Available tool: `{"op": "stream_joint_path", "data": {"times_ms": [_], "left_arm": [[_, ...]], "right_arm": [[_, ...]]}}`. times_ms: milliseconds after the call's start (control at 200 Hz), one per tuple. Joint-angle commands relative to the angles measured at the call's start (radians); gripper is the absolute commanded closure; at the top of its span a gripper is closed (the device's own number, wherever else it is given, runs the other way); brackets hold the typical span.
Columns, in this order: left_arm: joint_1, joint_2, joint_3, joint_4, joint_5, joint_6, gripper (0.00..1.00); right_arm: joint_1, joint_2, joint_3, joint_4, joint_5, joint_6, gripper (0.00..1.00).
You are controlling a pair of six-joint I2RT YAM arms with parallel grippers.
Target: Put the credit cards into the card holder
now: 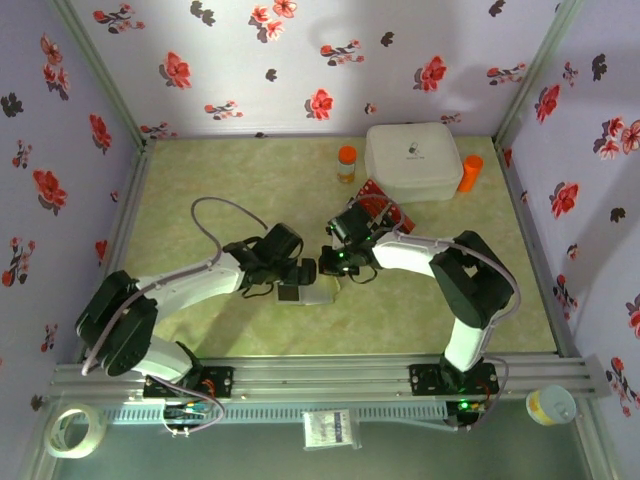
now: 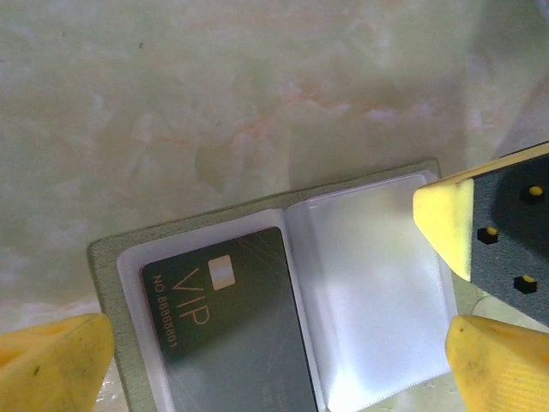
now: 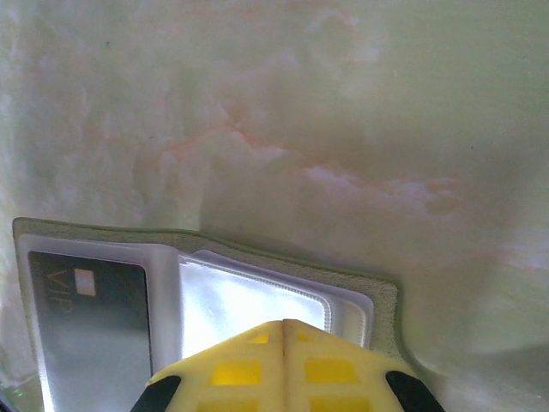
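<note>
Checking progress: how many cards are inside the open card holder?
1: a black VIP card in the card holder's left-hand sleeve; the other sleeve looks empty, though fingers hide part.

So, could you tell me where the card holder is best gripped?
Probably the olive border of the holder beside the empty sleeve, coming low from that side: it lies open and flat, so only the edge offers a lip, and the black card fills the other sleeve.

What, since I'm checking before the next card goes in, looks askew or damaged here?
Nothing stands out: the card holder lies open and flat, the black VIP card sits straight inside it, the neighbouring sleeve empty.
</note>
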Motion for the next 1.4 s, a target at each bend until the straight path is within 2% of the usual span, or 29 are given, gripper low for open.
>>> {"op": "stream_joint_path", "data": {"times_ms": [0, 730, 1135, 1395], "left_arm": [[-0.011, 0.026, -0.016, 0.020, -0.032, -0.005, 0.00], [-0.014, 0.063, -0.102, 0.110, -0.033, 0.026, 0.00], [-0.014, 0.047, -0.113, 0.111, -0.034, 0.022, 0.00], [-0.013, 0.038, -0.110, 0.102, -0.043, 0.021, 0.00]], "right_arm": [[-0.001, 0.024, 0.003, -0.006, -0.008, -0.017, 0.95], [0.057, 0.068, -0.029, 0.112, -0.047, 0.075, 0.96], [0.025, -0.054, 0.052, -0.079, 0.058, -0.037, 0.97], [0.022, -0.010, 0.064, -0.098, 0.056, -0.059, 0.97]]}}
